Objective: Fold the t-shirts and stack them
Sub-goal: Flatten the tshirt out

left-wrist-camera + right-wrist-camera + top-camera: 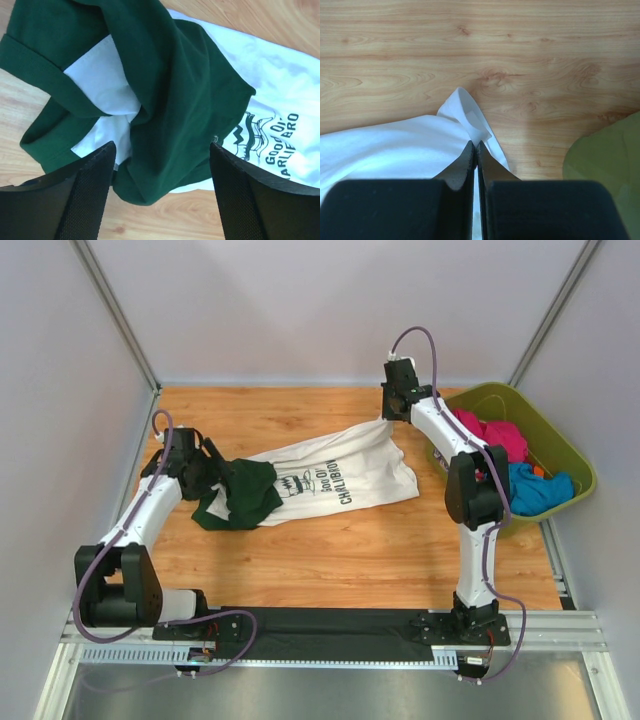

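Observation:
One t-shirt (340, 475), white with dark green sleeves and black lettering, lies stretched across the wooden table. Its green sleeve end is bunched at the left. My left gripper (222, 475) hovers over that bunch with its jaws wide apart. In the left wrist view the green fabric (165, 90) lies between and below the fingers (90, 190), not pinched, and the left gripper (161, 150) is open. My right gripper (388, 418) is at the shirt's far right corner. It is shut on a fold of the white fabric (395, 145), as the right gripper (476, 145) view shows.
An olive-green tub (585, 475) stands at the right edge of the table, holding pink (495, 435) and blue (540, 490) clothes. Its rim (610, 155) shows at the right of the right wrist view. Grey walls close in the table on three sides.

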